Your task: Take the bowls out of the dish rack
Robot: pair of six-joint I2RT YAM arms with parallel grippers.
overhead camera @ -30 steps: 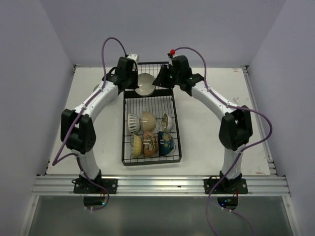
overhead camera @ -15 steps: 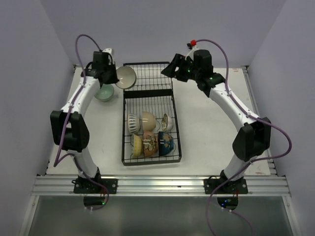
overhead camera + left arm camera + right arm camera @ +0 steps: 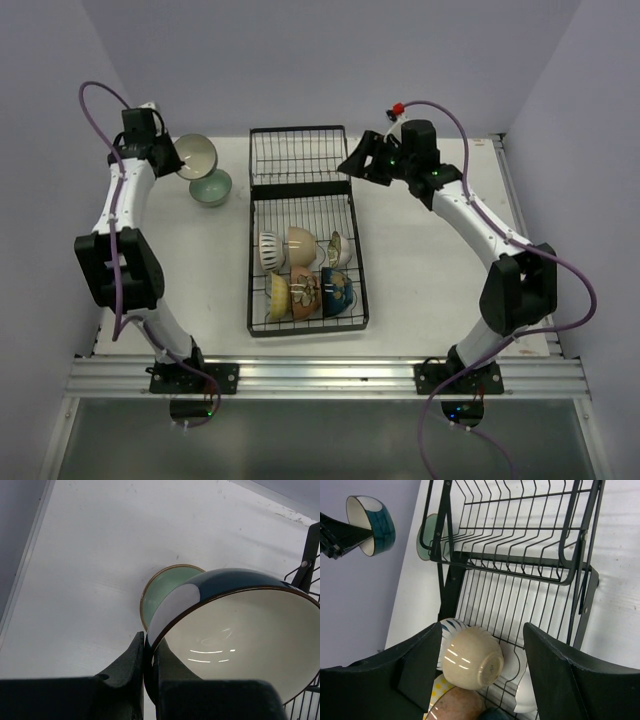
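The black wire dish rack [image 3: 300, 150] lies in the middle of the table, with several bowls [image 3: 303, 270] standing in its near section. My left gripper [image 3: 172, 152] is shut on the rim of a dark teal bowl with a cream inside [image 3: 195, 155], held above the table at the far left. In the left wrist view this bowl [image 3: 240, 630] hangs over a pale green bowl [image 3: 167, 582] that rests on the table [image 3: 211, 187]. My right gripper [image 3: 352, 165] is open and empty above the rack's right rim, with a beige bowl [image 3: 472, 657] below it.
Purple walls close in the table at the back and sides. A metal rail [image 3: 320, 375] runs along the near edge. The rack's far section [image 3: 520, 525] holds no bowls.
My left gripper has carried the teal bowl from the rack's far section leftward to above the green bowl. My right gripper drew back from the rack to its right rim.
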